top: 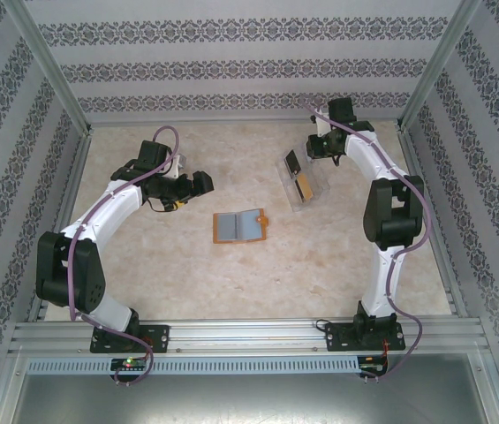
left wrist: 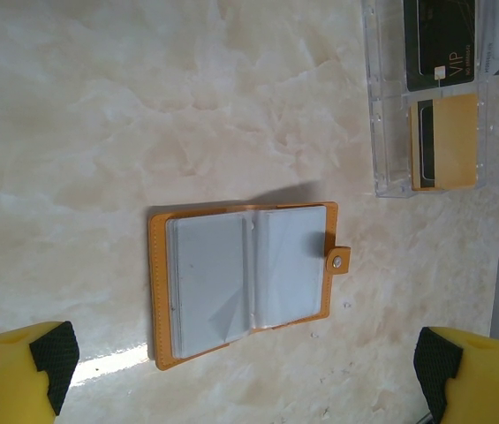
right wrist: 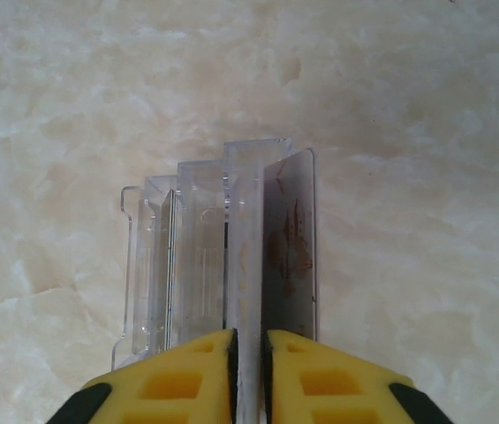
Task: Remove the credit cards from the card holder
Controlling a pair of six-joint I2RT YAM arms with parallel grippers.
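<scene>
The orange card holder [top: 238,227] lies open and flat mid-table, its greyish pockets [left wrist: 214,278] facing up and its snap tab [left wrist: 339,261] to the right. My left gripper [left wrist: 249,375] hovers to its left, wide open and holding nothing. A clear tray [top: 299,179] holds a dark credit card [left wrist: 439,40] and a yellow-orange one [left wrist: 448,141]. My right gripper [right wrist: 249,344] is over the tray's far end [right wrist: 200,247], jaws a narrow slit apart. A dark card [right wrist: 289,256] stands upright in the tray just right of that slit.
Marble-patterned tabletop [top: 178,265] surrounds the card holder on all sides. Aluminium frame posts and patterned walls [top: 231,79] close in the table at the back and sides. The tray lies tilted, right of the centre and behind the card holder.
</scene>
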